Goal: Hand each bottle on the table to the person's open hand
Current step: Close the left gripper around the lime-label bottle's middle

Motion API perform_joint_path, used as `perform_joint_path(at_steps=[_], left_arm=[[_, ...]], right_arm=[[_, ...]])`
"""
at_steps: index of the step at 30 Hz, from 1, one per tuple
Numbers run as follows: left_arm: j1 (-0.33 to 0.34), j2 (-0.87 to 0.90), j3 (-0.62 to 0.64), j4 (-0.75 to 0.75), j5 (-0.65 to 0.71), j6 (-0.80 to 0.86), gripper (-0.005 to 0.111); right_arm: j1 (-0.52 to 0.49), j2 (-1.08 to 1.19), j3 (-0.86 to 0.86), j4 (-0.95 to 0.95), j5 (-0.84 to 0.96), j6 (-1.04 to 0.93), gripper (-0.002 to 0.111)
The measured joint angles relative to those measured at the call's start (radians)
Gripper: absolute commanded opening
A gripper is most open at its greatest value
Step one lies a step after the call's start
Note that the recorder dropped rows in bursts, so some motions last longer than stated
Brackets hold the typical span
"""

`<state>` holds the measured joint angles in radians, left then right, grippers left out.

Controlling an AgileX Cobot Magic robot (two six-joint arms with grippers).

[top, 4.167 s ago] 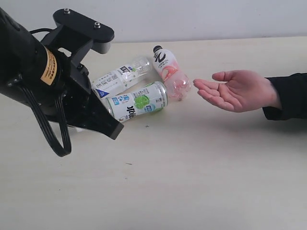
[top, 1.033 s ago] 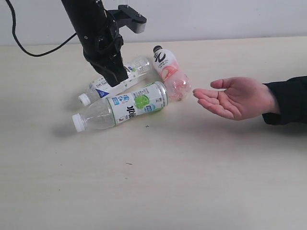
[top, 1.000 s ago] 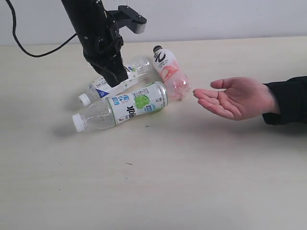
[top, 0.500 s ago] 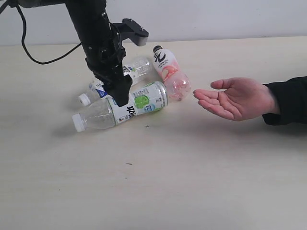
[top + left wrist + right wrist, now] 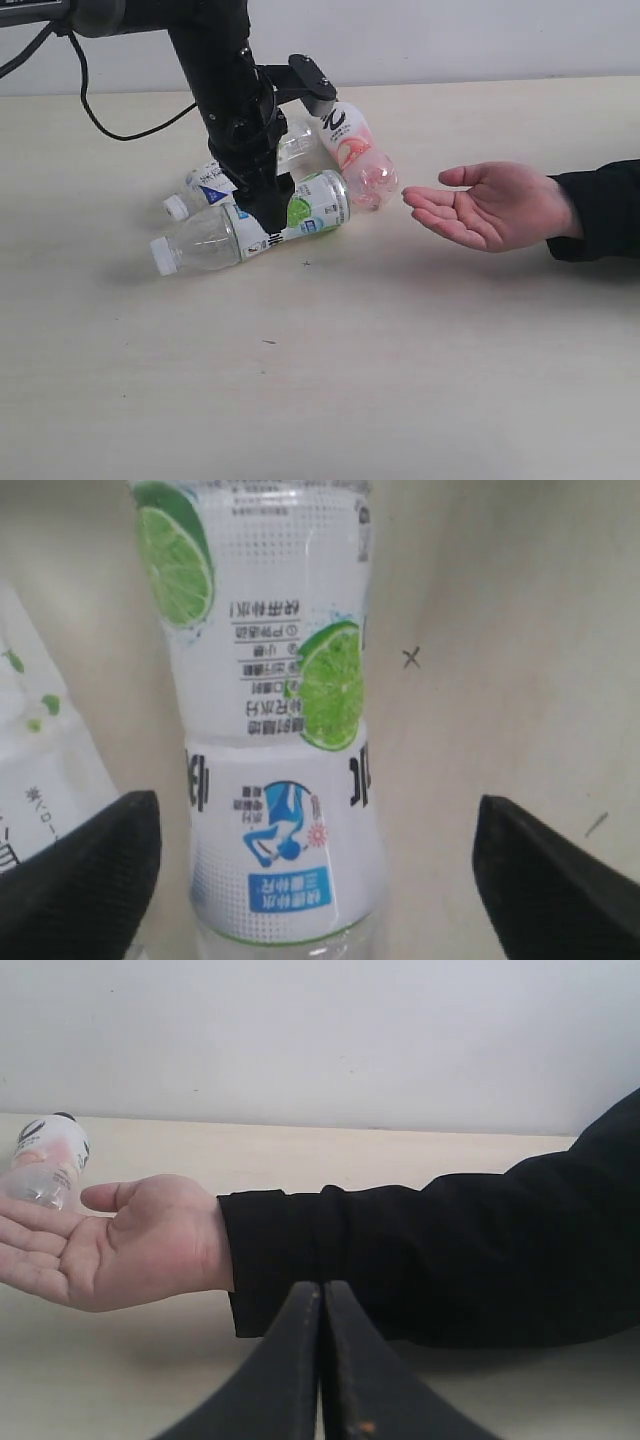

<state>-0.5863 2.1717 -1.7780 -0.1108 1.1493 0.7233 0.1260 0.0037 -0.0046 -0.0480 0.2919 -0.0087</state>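
The left gripper (image 5: 315,875) has its jaws spread wide on either side of the green-lime bottle (image 5: 315,205) without clasping it. That bottle lies on its side on the table (image 5: 400,380), next to the white-blue bottle (image 5: 213,186) and the pink bottle (image 5: 352,150), 3 in sight. The person's open hand (image 5: 490,205) is palm up near the pink bottle, empty. The right gripper (image 5: 321,1360) is pinched closed on nothing

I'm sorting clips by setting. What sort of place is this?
Likely a robot lab bench: plain beige table, blank white wall, a black robot arm over the lime-label bottle.
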Motion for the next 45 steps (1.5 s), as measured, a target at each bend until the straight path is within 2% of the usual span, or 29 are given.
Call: perform_joint_path(at_steps=[14, 45], left_arm=[[0.0, 0.009, 0.022, 0.0, -0.083, 0.004, 0.081], [0.0, 0.084, 0.022, -0.006, -0.143, -0.019, 0.081]], right_arm=[[0.0, 0.0, 0.0, 0.0, 0.0, 0.0, 0.0], [0.0, 0.0, 0.0, 0.0, 0.0, 0.0, 0.0]])
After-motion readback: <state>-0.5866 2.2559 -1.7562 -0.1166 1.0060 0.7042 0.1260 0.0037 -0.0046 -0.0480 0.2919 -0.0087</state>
